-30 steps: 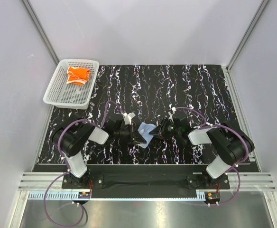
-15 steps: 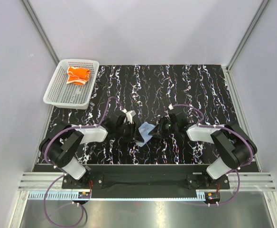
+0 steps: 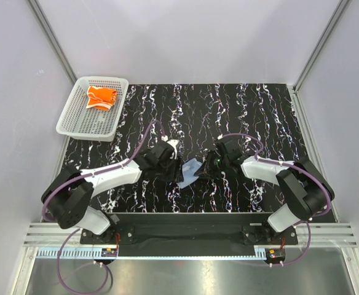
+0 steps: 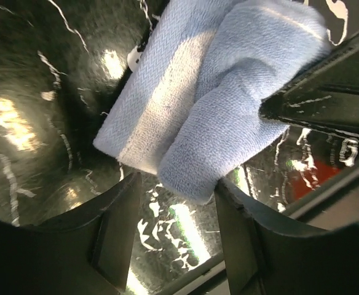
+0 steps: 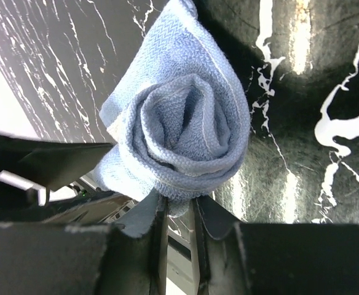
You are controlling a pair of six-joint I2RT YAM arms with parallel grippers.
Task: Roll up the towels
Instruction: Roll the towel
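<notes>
Black marbled tabletop point(image 3: 228, 110), veined in white, fills the floor of a pale-walled booth. An aluminium rail point(image 3: 192, 236) runs along its near edge, where both arm bases are bolted.

Just beyond the bases the two arms reach inward and meet near the middle of the table. From above, the left claw point(image 3: 178, 175) and the right claw point(image 3: 205, 169) close in on the blue towel point(image 3: 192, 166) from either side. Their dark bodies cover both its ends, so only a small pale patch shows between them.

The left wrist camera shows more. The blue towel point(image 4: 216, 110) lies on the table as a thick roll with a flatter flap beside it. Its near end sits in the gap of the left claw point(image 4: 176, 196), whose jaws stand apart and do not squeeze the cloth. A dark finger of the other arm point(image 4: 327, 98) presses against the roll's right side.

The right wrist camera looks at the roll end-on, and only here does the spiral of the blue towel point(image 5: 179, 129) show, wound tight with only a short flap hanging by the claw. The right claw point(image 5: 178, 221) has its jaws nearly together, pinching the roll's lower edge. The left claw point(image 5: 56, 163) appears as a dark shape at the left, touching the cloth.

Well apart at the far left corner sits a white mesh basket point(image 3: 69, 126). The orange towel point(image 3: 101, 97) lies bundled in its far end, away from both arms.
</notes>
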